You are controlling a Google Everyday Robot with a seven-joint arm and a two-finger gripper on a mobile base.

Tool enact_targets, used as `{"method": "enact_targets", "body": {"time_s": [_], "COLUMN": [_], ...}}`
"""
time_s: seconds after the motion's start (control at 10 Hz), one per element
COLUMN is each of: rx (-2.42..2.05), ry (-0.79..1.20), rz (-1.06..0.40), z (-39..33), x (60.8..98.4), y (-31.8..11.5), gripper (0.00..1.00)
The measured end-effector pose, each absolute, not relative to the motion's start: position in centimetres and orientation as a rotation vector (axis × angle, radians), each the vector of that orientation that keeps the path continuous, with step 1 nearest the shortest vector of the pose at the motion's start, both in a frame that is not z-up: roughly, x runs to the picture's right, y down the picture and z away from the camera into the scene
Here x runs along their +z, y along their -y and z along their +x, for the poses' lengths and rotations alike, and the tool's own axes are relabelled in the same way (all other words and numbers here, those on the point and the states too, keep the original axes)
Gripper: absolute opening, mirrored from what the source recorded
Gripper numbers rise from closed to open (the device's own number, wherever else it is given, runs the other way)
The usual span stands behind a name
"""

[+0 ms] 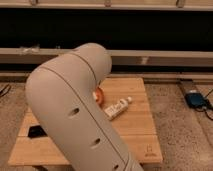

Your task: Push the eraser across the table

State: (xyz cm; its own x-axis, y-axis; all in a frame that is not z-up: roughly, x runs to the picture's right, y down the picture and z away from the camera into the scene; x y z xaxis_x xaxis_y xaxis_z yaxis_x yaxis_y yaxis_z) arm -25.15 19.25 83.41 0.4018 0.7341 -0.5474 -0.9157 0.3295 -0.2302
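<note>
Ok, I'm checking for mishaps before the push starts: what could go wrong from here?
The big beige robot arm fills the view and the gripper is out of sight, so contact with the small flat black eraser can't be checked. The eraser lies near the edge of the light bamboo table at the picture's left; a stray push might drop it.

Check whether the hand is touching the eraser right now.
Cannot tell. In the camera view the eraser lies near the left edge of the table, but the arm fills the foreground and the hand is out of sight behind it.
</note>
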Motion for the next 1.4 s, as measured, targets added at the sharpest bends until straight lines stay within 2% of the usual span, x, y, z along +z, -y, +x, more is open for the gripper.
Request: {"method": "enact_targets", "body": {"time_s": [0.5, 1.4], "rx": [1.185, 1.074], "ry": [-0.416, -0.417], "rz": [-0.562, -0.58], "z": [-22.4, -25.3], "x": [84.3, 83.7], "y": [-19.2, -21.1], "gripper": [0.8, 0.8]}}
